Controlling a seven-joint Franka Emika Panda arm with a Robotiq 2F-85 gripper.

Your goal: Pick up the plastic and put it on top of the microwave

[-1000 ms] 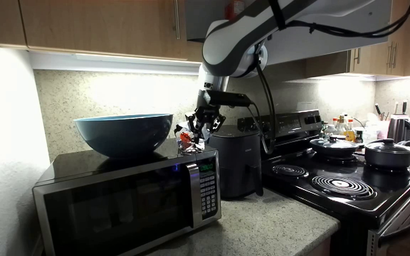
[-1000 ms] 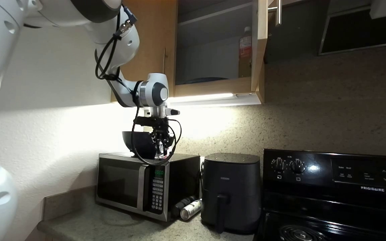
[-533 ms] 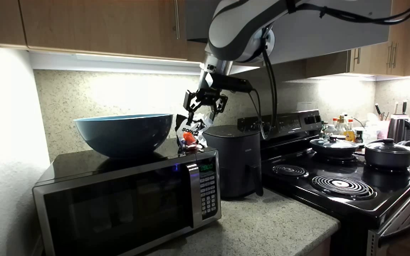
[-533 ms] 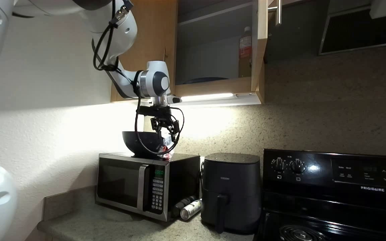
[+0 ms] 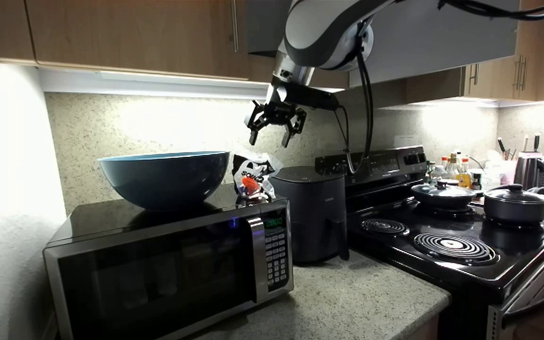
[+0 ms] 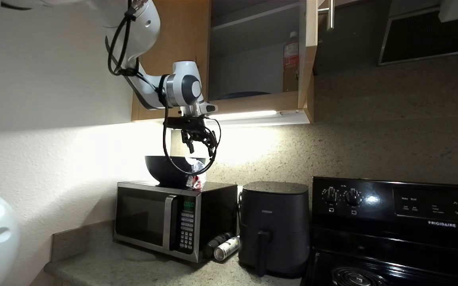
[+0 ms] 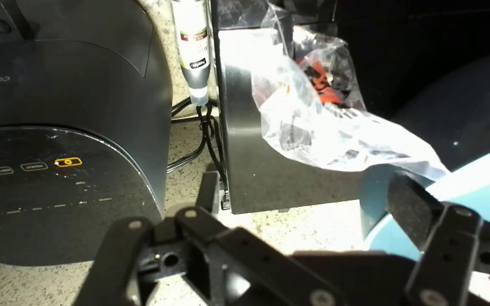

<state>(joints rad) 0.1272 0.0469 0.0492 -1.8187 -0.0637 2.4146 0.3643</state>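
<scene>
The plastic [image 5: 253, 178], a crumpled shiny wrapper in white, black and red, stands on top of the microwave [image 5: 158, 278], by its button-panel end. Both exterior views show it there, the plastic [image 6: 198, 180] close beside the bowl and the silver microwave [image 6: 145, 216] beneath. Above it, clear of its top, hangs my gripper [image 5: 269, 139], jaws spread wide and nothing between them. In the wrist view the gripper [image 7: 309, 193] is likewise open, and the plastic [image 7: 309, 123] lies beyond the fingertips, its pale end reaching toward the bowl's rim.
A large blue bowl [image 5: 163, 182] takes up much of the microwave's top. A black air fryer [image 6: 274, 226] stands alongside, with a bottle [image 7: 193, 46] and cables in the gap. An open cupboard door [image 6: 311, 51] juts out above. The black stove [image 5: 451, 245] carries pans.
My gripper has opened, let go of the plastic and risen away from it. The plastic stays on the microwave, its upper part spread out more than before.
</scene>
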